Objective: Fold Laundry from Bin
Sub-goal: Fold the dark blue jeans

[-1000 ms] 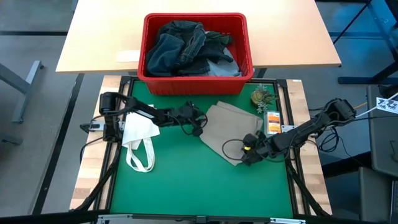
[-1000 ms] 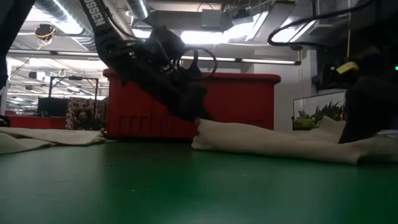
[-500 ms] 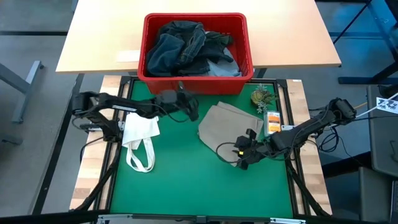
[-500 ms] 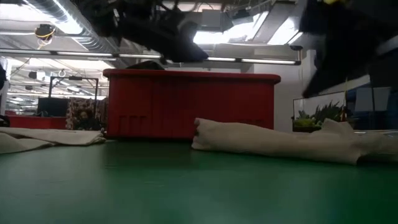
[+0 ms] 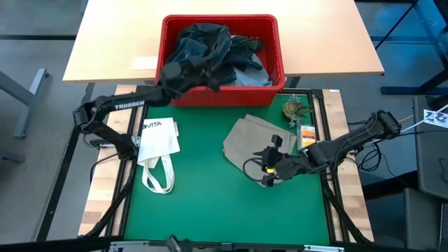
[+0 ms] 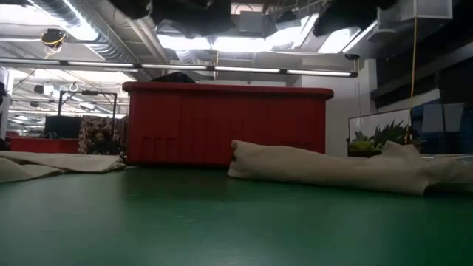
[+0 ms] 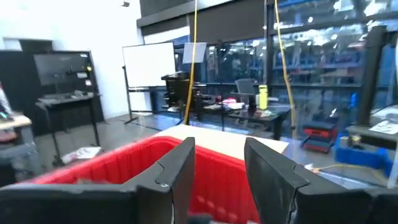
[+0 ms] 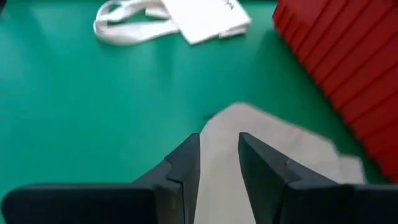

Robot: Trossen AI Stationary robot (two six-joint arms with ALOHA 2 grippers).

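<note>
The red bin [image 5: 220, 94] stands at the table's far edge, filled with dark and light blue laundry [image 5: 210, 52]. Folded beige trousers [image 5: 255, 143] lie flat on the green mat, seen also in the low view [image 6: 332, 170]. My left gripper [image 5: 204, 75] is raised over the bin's near part, open, pointing about level across the bin's rim [image 7: 118, 165], with nothing between its fingers [image 7: 177, 174]. My right gripper [image 5: 266, 168] hovers above the trousers' near edge [image 8: 273, 162], open and tilted downward, clear of the cloth.
A white tote bag [image 5: 157, 143] with looped straps lies on the mat's left side. A small plant [image 5: 294, 110] and an orange packet [image 5: 306, 134] sit at the mat's far right. Bare green mat [image 5: 210, 203] stretches along the near side.
My left gripper has risen from the trousers' left edge, tipped up to about level and swung toward the far edge over the bin. My right gripper has lifted off the trousers' near right corner and drifted slightly left. The trousers have stayed flat where they were.
</note>
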